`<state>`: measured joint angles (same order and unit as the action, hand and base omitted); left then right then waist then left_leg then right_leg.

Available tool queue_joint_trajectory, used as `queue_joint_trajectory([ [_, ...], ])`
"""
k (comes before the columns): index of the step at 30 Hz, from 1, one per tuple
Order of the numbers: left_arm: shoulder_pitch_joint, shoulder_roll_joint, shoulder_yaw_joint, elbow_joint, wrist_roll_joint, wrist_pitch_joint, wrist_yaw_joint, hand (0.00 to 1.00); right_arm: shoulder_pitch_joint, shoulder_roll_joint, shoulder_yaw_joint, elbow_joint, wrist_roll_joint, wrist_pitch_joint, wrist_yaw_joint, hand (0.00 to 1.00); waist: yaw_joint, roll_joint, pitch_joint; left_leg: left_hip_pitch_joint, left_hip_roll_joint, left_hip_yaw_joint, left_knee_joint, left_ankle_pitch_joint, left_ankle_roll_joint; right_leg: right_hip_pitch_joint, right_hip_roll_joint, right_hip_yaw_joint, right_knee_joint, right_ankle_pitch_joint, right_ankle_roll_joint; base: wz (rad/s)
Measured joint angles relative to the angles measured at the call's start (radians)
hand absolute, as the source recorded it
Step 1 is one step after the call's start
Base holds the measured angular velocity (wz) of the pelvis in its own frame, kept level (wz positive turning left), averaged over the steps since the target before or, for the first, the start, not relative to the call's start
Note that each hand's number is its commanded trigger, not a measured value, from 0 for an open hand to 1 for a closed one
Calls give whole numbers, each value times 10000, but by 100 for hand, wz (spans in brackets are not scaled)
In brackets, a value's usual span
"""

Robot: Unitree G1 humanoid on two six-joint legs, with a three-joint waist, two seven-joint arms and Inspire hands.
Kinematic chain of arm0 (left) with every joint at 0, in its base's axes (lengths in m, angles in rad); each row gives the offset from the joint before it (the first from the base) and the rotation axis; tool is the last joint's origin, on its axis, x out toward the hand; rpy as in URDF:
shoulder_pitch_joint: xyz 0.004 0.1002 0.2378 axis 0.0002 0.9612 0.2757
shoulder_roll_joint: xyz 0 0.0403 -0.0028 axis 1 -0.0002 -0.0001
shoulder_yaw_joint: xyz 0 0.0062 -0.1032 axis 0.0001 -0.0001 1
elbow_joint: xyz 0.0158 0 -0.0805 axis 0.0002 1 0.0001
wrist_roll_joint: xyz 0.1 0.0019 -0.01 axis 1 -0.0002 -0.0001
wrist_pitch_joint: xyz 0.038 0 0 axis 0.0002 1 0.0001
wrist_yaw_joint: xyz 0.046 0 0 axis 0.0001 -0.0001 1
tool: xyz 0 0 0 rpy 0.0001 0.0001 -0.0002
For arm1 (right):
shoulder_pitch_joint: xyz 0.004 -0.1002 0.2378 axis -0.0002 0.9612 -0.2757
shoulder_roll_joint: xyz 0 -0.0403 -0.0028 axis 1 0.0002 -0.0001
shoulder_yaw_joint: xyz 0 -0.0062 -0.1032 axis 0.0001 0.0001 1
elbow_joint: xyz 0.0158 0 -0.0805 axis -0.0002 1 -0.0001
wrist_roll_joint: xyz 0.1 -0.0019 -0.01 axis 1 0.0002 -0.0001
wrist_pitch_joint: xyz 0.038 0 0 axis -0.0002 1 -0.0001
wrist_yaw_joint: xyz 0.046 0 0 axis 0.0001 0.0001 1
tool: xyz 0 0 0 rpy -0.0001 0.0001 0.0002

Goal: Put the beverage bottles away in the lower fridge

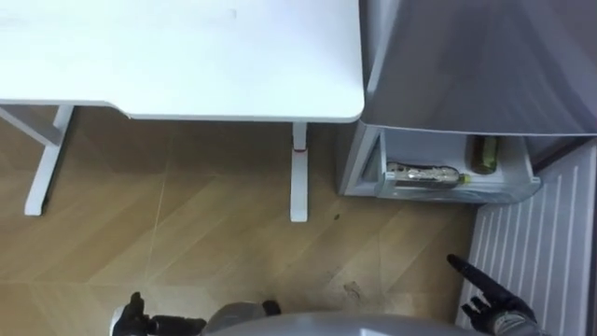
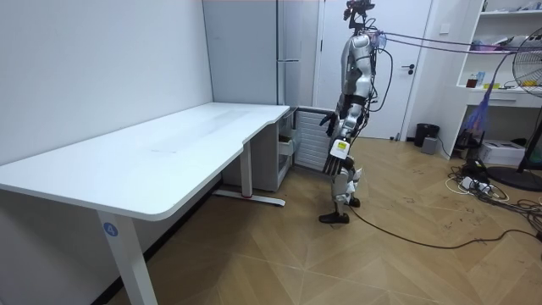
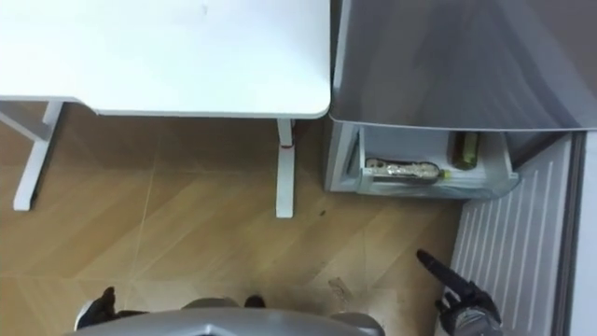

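Two drink bottles lie in the open lower fridge drawer (image 1: 508, 190): a clear labelled bottle (image 1: 424, 175) on its side along the front wall, and a green bottle (image 1: 482, 154) behind it, toward the drawer's right. The right robot hand (image 1: 490, 303), fingers extended and empty, hovers by a white ribbed panel (image 1: 550, 243), apart from the drawer. The left robot hand (image 1: 131, 319) hangs low, its finger state unreadable. A white worktop (image 1: 187, 56) adjoins the fridge. Bottles are judged rigid, smooth and liable to roll, so best wrapped at mid-body.
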<state>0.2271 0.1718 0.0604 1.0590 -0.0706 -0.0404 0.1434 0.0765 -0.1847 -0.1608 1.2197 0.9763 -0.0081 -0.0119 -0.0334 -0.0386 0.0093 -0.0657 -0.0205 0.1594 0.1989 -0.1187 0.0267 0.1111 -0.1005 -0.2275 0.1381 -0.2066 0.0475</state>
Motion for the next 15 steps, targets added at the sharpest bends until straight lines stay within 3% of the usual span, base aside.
queue_joint_trajectory([
  [9, -168, -131, 179, -14, 253, 164, -64, 0, 251, 199, -599, 248, -8, 113, -224, 0, -415, 216, -61, 87, -1, 29, -8, -56, -9, 28, -3, 75, 23, -6, 9, -3],
  [15, -319, -221, 180, -4, 1097, 264, -256, 0, 78, 227, -660, 389, 516, 314, -142, 0, -409, 200, -48, 283, 55, 100, 1, -76, -24, 106, 35, 309, 121, -4, 6, -7],
])
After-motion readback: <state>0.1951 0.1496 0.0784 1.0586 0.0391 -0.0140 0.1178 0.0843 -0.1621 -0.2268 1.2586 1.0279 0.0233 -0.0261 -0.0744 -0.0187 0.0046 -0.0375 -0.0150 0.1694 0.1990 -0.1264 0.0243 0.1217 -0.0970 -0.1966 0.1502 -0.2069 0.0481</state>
